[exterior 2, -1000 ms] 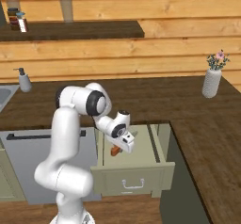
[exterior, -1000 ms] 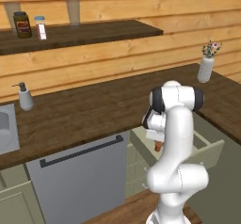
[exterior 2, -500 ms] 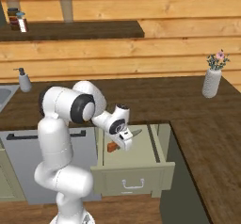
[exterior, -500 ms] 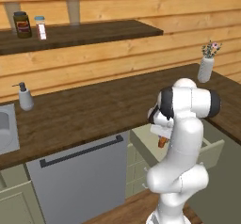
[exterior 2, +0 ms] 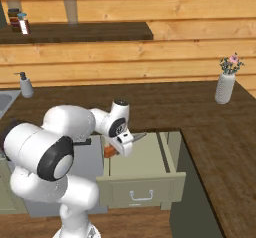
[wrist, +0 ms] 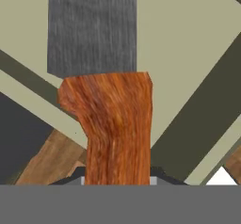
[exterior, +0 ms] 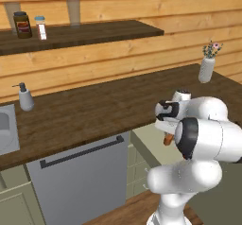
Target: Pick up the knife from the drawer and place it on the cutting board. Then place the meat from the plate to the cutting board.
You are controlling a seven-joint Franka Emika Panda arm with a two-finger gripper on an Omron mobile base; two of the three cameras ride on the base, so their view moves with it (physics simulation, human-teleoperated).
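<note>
While I carry it: my pincer (exterior 2: 120, 144) pinches the orange-red-handled knife (exterior 2: 122, 144) above the open pale greenish-beige drawer (exterior 2: 142, 174).
Risk: the blade may twist, slip, or clip the dark wooden counter (exterior 2: 210, 132).

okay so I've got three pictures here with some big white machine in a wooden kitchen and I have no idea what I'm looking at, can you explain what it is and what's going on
The white machine is a robot arm with a two-finger gripper at its end. Two pictures come from cameras riding on its base, looking forward from behind the arm on its left and on its right. The third comes from a camera on the hand itself, looking along the gripper. The arm holds a small knife with an orange-red handle and a grey blade above an open pale green drawer. On the dark wooden counter stand a soap dispenser and a vase of flowers. Jars sit on the shelf above.
</note>
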